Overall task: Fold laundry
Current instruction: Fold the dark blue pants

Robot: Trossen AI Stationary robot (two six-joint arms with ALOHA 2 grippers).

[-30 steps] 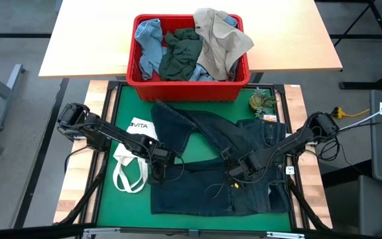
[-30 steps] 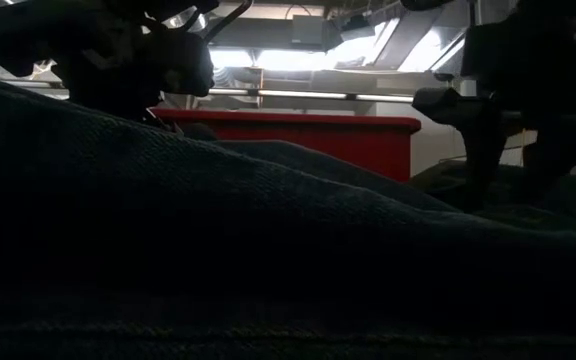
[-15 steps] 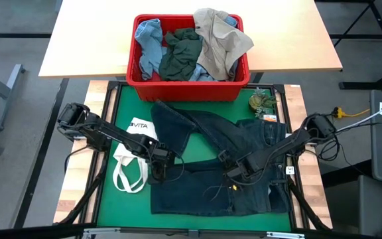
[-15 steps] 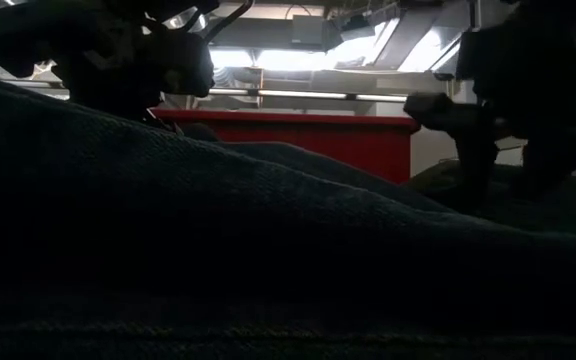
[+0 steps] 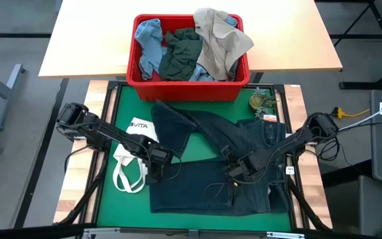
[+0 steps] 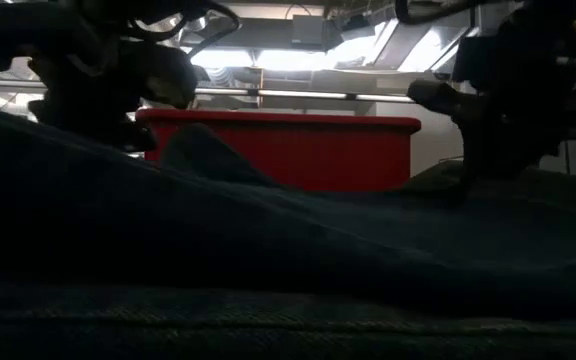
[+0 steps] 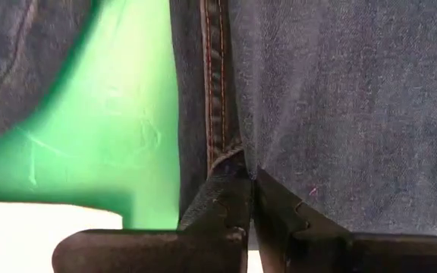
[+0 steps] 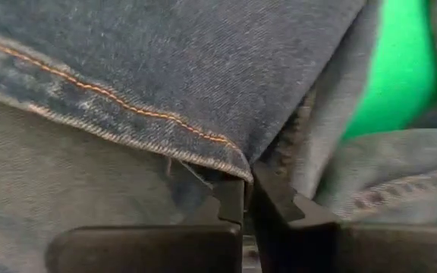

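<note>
high view centre: left gripper and right gripper pinch the jeans edges, likely to fold them.

Jeans: dark navy denim with orange-tan stitching along the seams. Table mat: bright green. Bin: red. In the bin: a light blue piece, a dark green-grey piece and a beige piece. Tote bag: white with black lettering. Both arms: black.
</note>
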